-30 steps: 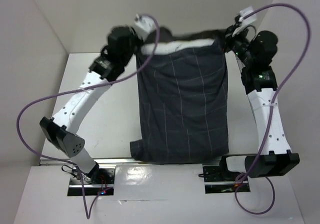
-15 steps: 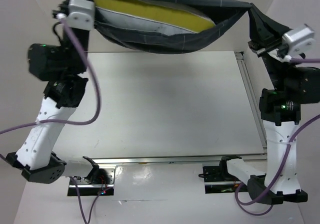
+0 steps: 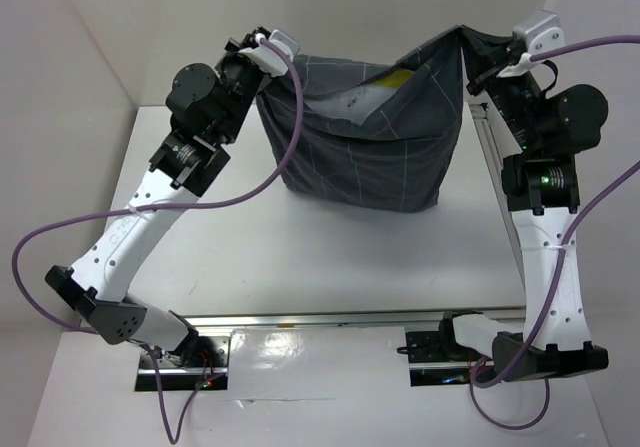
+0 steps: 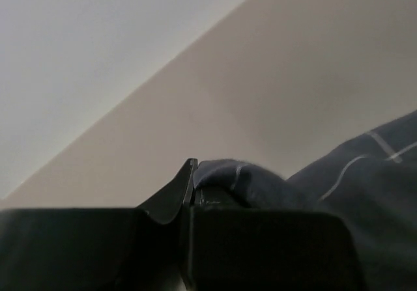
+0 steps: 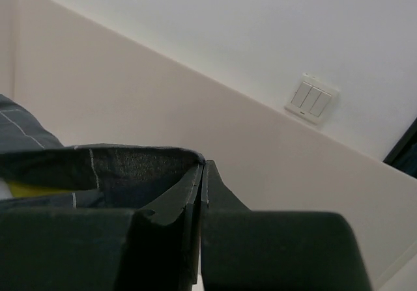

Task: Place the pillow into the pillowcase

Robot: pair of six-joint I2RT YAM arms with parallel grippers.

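Observation:
The dark charcoal pillowcase [image 3: 370, 157] with thin light grid lines hangs between my two grippers above the far part of the table, mouth upward. A bit of the cream-yellow pillow [image 3: 383, 85] shows in the open mouth. My left gripper [image 3: 268, 59] is shut on the left top corner of the pillowcase [image 4: 273, 187]. My right gripper [image 3: 478, 45] is shut on the right top corner [image 5: 130, 164]. In the right wrist view a sliver of yellow pillow [image 5: 26, 190] shows under the cloth. The pillow's emblem and tag are hidden.
The white table [image 3: 340, 257] lies below the hanging sack, with a metal rail [image 3: 360, 317] at its near edge and another rail [image 3: 495, 187] along its right side. White walls stand close on the left, back and right. Purple cables loop from both arms.
Both grippers have come lower and closer together with the pillowcase. The sack now hangs deep and bunched instead of stretched wide, and less of the pillow shows.

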